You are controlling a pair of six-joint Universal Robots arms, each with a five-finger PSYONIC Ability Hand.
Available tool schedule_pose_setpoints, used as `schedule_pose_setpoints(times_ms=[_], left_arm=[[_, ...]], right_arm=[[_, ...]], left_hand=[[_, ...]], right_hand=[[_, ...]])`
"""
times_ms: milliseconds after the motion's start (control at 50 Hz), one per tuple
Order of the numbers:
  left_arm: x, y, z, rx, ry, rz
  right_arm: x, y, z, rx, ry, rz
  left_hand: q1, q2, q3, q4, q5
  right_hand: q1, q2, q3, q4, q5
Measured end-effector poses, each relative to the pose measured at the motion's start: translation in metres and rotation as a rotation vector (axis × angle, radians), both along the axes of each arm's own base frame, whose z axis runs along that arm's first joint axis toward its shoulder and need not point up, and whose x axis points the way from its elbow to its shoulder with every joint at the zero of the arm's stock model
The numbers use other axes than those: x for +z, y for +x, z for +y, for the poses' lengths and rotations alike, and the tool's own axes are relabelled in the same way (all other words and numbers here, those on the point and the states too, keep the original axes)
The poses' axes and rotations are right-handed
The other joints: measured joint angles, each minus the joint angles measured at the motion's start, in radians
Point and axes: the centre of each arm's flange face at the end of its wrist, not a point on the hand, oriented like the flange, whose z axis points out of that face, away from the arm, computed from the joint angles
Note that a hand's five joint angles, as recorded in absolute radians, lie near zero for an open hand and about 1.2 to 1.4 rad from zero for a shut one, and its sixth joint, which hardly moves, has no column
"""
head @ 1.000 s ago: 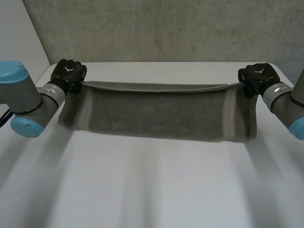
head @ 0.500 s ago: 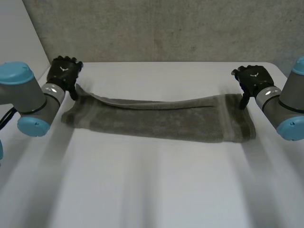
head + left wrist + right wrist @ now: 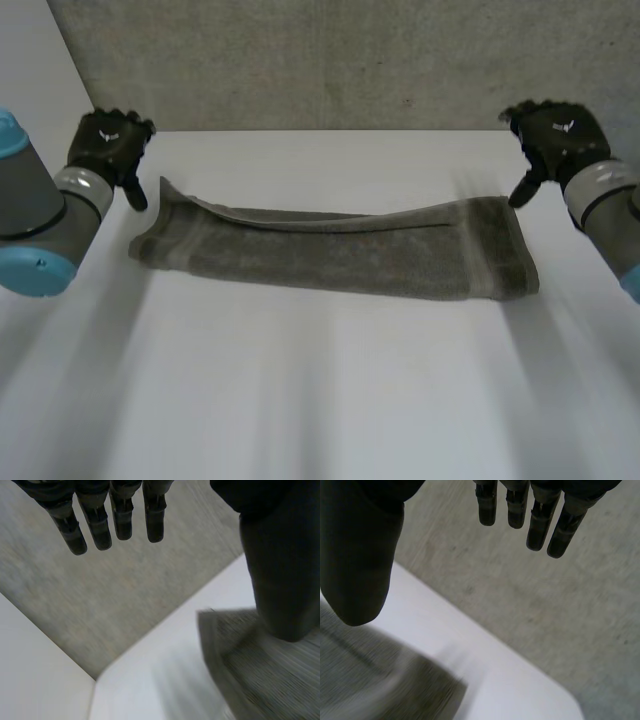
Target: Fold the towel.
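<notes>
— So, where is the towel [image 3: 340, 250]?

— Flat on the white table [image 3: 320, 400], a long grey band doubled along its length and lying crosswise. The upper layer's edge runs along the towel's far side, and the corner [image 3: 166, 190] at its left end stands up a little.

— And the left hand [image 3: 108, 145]?

— It hovers just beyond the towel's left end, apart from the cloth. Its wrist view shows the fingers [image 3: 154, 515] straight and spread away from the thumb [image 3: 272, 570], with nothing between them. The towel's end [image 3: 280, 680] lies beneath the thumb, and the grey wall [image 3: 125, 595] is behind.

— The right hand [image 3: 555, 135]?

— Much the same at the towel's other end, above and slightly beyond it, not touching. Its fingers [image 3: 539, 525] hang straight, the thumb [image 3: 357, 555] is set wide of them, and the hand is empty. In that wrist view the towel's right end [image 3: 370, 680] is below the thumb.

— So neither hand is on the cloth?

— Neither. Both are relaxed and bare, one off each end of the towel.
</notes>
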Motion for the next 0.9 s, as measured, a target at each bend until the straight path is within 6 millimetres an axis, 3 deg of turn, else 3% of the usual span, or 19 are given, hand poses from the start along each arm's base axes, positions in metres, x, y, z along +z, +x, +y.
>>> schedule_pose_setpoints(times_ms=[80, 220, 420, 680, 900], left_arm=[[-0.016, 0.003, 0.013, 0.002, 0.071, -0.012], [-0.027, 0.012, 0.045, 0.005, 0.158, -0.023], [-0.034, 0.013, 0.082, -0.003, 0.208, -0.017], [-0.040, 0.012, 0.084, 0.009, 0.174, 0.073], [-0.045, 0.015, 0.084, 0.018, 0.149, 0.094]], right_arm=[[-0.020, -0.003, 0.013, -0.002, 0.096, 0.022], [-0.044, -0.007, 0.041, 0.025, 0.228, 0.051], [-0.069, -0.015, 0.055, 0.049, 0.305, 0.100], [-0.103, -0.022, 0.042, 0.027, 0.303, 0.153], [-0.113, -0.024, 0.032, 0.017, 0.262, 0.148]], left_hand=[[0.000, 0.000, 0.000, 0.000, 0.000], [0.000, 0.000, 0.000, 0.000, 0.000], [0.000, 0.000, 0.000, 0.000, 0.000], [0.000, 0.000, 0.000, 0.000, 0.000], [0.000, 0.000, 0.000, 0.000, 0.000]], right_hand=[[0.000, 0.000, 0.000, 0.000, 0.000], [0.001, 0.000, 0.000, 0.000, 0.000], [0.043, 0.024, 0.021, 0.005, 0.038], [0.267, 0.267, 0.264, 0.248, 0.282], [0.661, 0.653, 0.640, 0.623, 0.651]])
